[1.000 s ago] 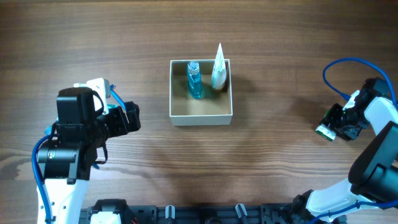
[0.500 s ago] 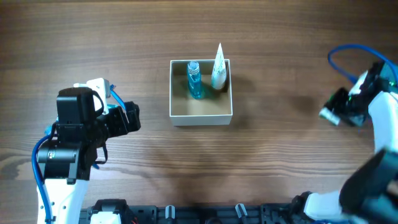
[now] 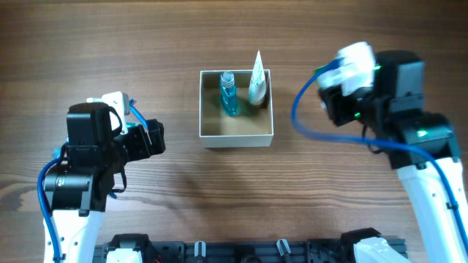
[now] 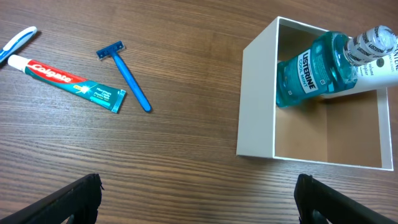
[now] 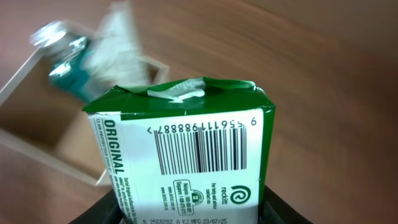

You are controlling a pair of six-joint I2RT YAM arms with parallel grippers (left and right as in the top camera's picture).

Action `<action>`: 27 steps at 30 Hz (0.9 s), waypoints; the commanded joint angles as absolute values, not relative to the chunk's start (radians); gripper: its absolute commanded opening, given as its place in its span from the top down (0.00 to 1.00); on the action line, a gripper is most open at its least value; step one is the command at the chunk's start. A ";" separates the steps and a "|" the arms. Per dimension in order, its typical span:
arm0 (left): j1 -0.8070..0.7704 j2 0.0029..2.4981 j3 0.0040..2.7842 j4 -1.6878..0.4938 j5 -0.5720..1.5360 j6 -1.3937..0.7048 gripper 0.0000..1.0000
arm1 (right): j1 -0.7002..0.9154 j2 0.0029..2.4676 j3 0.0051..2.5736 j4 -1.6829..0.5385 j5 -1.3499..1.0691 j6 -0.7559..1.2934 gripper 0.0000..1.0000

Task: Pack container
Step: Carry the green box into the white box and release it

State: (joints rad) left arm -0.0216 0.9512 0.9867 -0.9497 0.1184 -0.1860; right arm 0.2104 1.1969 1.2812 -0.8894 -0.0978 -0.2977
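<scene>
The container [image 3: 236,134] is a square white-walled box with a tan inside, at the table's middle. A blue mouthwash bottle [image 3: 229,95] and a white tube [image 3: 256,77] stand in its far part. My right gripper [image 3: 330,102] is to the right of the container, shut on a green-and-white soap box [image 5: 180,149] with a barcode. In the right wrist view the container [image 5: 37,134] lies ahead at the left. My left gripper [image 4: 199,199] is open and empty, left of the container [image 4: 258,106].
In the left wrist view a toothpaste tube [image 4: 65,79], a blue razor [image 4: 127,73] and a toothbrush tip [image 4: 17,42] lie on the wood left of the container. They show only partly in the overhead view. A blue cable [image 3: 307,124] loops off the right arm.
My right arm has swung from the table's far right edge toward the container, carrying the green-and-white box. The left arm has not moved.
</scene>
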 commanded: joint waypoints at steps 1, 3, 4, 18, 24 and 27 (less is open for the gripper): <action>-0.029 0.952 1.009 -0.947 0.149 -0.195 0.00 | 0.319 1.205 1.289 -0.915 -0.176 -0.667 0.96; -0.029 0.952 1.009 -0.947 0.149 -0.196 0.00 | 0.382 1.226 1.289 -0.942 -0.184 -0.788 0.96; -0.029 0.952 1.009 -0.947 0.149 -0.196 0.00 | 0.418 1.245 1.289 -0.948 -0.180 -0.828 0.96; -0.029 0.952 1.009 -0.947 0.149 -0.196 0.00 | 0.567 1.456 1.289 -0.839 -0.097 -0.886 0.96; -0.029 0.952 1.009 -0.947 0.149 -0.195 0.00 | 0.569 1.525 1.289 -0.806 -0.099 -0.887 0.96; -0.029 0.952 1.009 -0.947 0.149 -0.195 0.00 | 0.569 1.549 1.289 -0.804 -0.105 -0.888 0.96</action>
